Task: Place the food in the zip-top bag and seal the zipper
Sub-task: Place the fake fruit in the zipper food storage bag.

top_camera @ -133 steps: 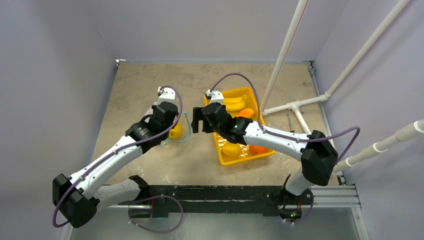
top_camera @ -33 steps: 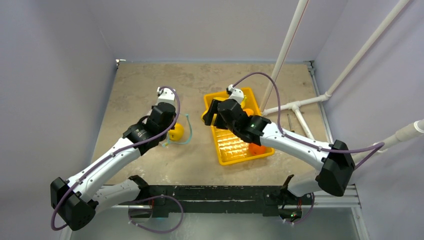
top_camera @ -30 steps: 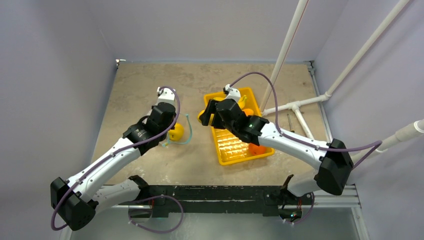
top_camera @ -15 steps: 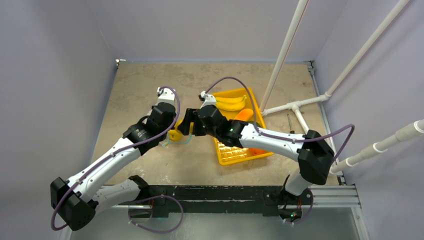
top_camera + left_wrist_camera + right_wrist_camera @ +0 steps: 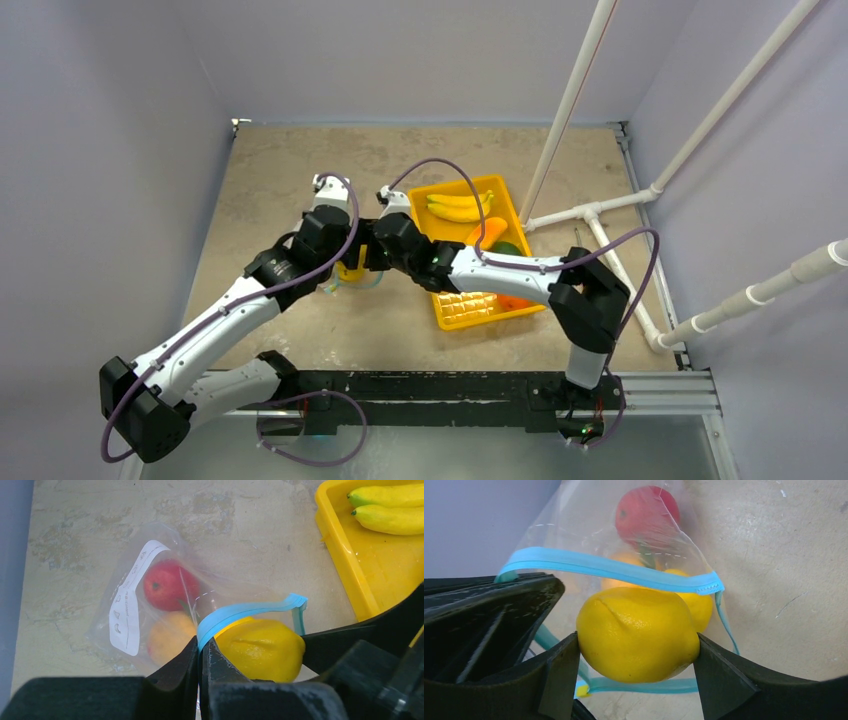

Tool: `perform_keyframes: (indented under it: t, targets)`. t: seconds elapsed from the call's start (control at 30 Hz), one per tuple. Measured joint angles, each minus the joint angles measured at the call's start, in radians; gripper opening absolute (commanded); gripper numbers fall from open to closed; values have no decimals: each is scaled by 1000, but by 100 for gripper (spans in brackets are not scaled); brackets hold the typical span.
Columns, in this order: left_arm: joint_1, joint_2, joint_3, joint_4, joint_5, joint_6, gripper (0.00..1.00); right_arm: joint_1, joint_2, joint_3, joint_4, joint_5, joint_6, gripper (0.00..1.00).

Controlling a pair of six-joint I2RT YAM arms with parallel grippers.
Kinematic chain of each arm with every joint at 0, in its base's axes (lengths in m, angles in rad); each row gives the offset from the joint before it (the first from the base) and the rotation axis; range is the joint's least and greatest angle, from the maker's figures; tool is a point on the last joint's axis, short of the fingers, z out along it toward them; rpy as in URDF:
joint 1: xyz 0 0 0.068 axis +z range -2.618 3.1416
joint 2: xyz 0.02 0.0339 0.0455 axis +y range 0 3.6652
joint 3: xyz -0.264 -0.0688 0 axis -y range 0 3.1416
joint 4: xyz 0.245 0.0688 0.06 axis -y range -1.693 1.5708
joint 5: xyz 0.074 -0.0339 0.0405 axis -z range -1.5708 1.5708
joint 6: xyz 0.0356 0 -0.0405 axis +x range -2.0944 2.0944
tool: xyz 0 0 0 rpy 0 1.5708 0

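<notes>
Partway through. The zip-top bag (image 5: 220,592) lies just left of the tabletop (image 5: 280,170) centre, with its mouth toward the tray. Already inside are a red apple (image 5: 167,585) and an orange fruit (image 5: 167,637). The right wrist view hints at another yellow piece behind the lemon, but I can't confirm it. The left end effector (image 5: 202,652) is pressed together on the zipper (image 5: 250,611), pinching one lip so the mouth gapes. The right end effector (image 5: 636,645) clamps the lemon (image 5: 639,630) between both fingers at the mouth, under the upper strip, not released. Left to load: the yellow tray (image 5: 462,305), right of centre, holds two bananas (image 5: 458,208), an orange piece (image 5: 487,231), a green one (image 5: 507,247) and another orange one (image 5: 516,300). After that the zipper needs sealing; it is wide open now. Room is tight at the mouth: the two end effectors nearly touch, and the tray's left rim is near the bag. There is open tabletop toward the left edge and far-left corner for backing out. White pipes (image 5: 590,212) crowd the right edge and far-right corner.
</notes>
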Motion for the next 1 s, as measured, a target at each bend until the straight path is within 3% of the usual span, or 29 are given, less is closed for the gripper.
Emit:
perform_keyframes:
  t: [0.2,0.3,0.63,1.0]
  targets:
    - [0,-5,0,0,0,0,0,0,39,0,43,17,15,87]
    - [0,-6,0,0,0,0,0,0,45,0,67,35,24,97]
    - [1,-10,-1,0,0,0,0,0,47,0,96,63,35,99]
    - [1,-11,-3,0,1,0,0,0,43,-16,73,82,70,94]
